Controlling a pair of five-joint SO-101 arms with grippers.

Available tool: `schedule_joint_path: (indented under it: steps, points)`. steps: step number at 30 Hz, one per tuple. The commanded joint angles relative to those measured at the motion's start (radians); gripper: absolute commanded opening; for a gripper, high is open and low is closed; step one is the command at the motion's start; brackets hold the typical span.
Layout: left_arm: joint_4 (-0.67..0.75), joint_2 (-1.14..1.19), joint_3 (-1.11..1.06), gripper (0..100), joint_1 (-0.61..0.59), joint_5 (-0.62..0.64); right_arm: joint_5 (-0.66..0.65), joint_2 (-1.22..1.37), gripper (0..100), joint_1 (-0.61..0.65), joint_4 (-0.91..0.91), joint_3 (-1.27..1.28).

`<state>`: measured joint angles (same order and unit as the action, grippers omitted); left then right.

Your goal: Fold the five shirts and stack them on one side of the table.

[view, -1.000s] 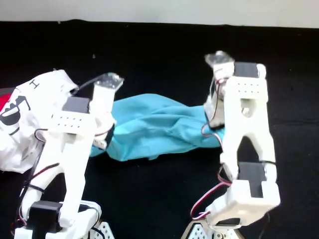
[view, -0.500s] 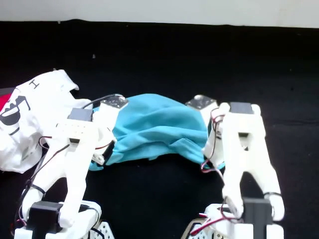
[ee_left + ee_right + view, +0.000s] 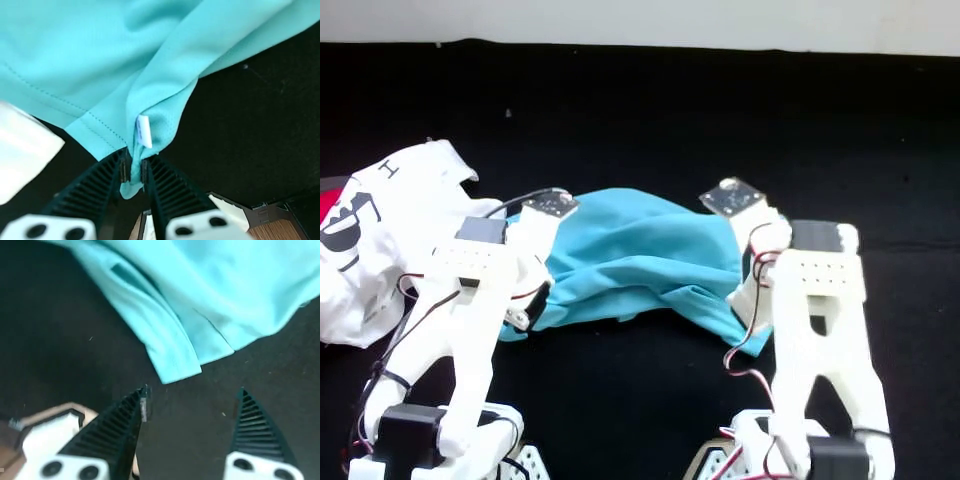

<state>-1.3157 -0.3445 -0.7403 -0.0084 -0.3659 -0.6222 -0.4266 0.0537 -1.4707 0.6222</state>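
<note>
**Left gripper (image 3: 134,165) clamps the teal shirt (image 3: 630,255); right gripper (image 3: 192,392) stands open beside it**

High view: the teal shirt lies rumpled mid-way across the black surface (image 3: 650,120), between the two arms. Bare black stretches beyond it to the far edge and off to the right. A white heap (image 3: 400,220) of printed cloth sits at the left edge, near the shirt's left end.

Left wrist view: the ribbed fingers are pinched tight on a stitched hem fold, just below a small white tag (image 3: 144,131). The fabric fans out away from the grip.

Right wrist view: the fingers are spread wide over bare surface, just short of a folded corner of the shirt and not touching it.
</note>
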Motion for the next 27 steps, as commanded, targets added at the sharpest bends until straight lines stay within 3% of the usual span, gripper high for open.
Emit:
schedule_joint_path:
  steps: [1, 12, 23, 27]
  points:
    - [0.018, -0.033, 0.038, 1, -0.012, -0.005, 0.051, 0.076, 24.1, -0.007, 0.136, 0.059]
    - [0.061, -0.035, 0.038, 1, -0.176, -0.005, -0.041, 0.252, 20.6, 0.016, 0.157, 0.071]
    - [0.115, -0.033, 0.064, 1, -0.331, -0.005, -0.034, 0.401, 20.5, 0.047, 0.179, 0.039]
    - [0.112, -0.033, 0.064, 1, -0.337, -0.005, -0.034, 0.407, 20.5, 0.047, 0.203, 0.039]
